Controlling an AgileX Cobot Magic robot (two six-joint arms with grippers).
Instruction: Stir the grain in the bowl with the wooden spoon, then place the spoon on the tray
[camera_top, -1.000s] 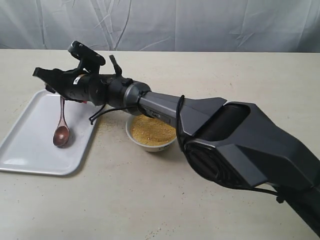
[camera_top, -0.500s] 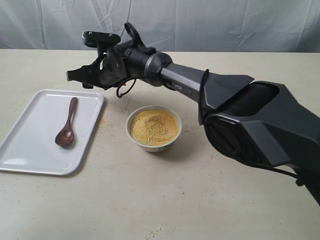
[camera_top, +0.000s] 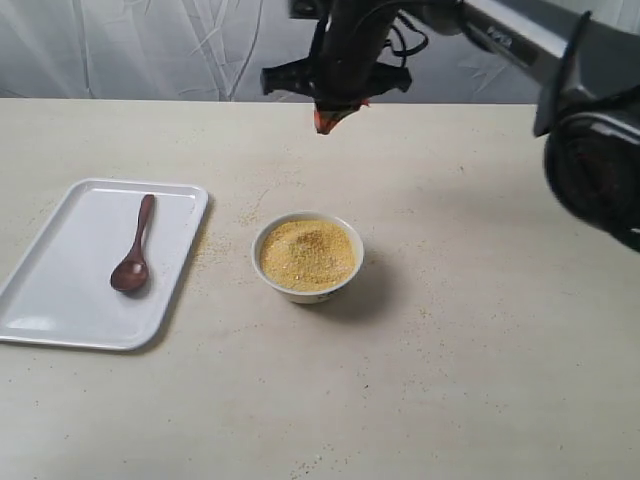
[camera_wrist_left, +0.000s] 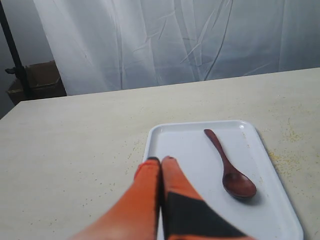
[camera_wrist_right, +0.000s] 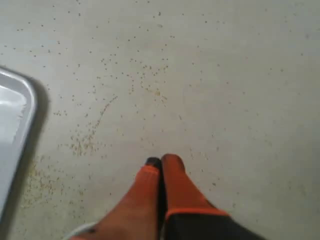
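Dark reddish-brown wooden spoon (camera_top: 133, 255), white tray (camera_top: 60, 305), golden-yellow grain (camera_top: 307, 253), white bowl (camera_top: 305, 293), pale beige table (camera_top: 450, 380)

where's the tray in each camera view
Exterior view: the tray lies at the left, with the wooden spoon on it.
Left wrist view: the tray fills the area just beyond the left claw, spoon included.
Right wrist view: only a rounded corner shows at the frame edge, off to the side of the right claw.
Shared landmark: spilled grain on the table beside the tray's edge.
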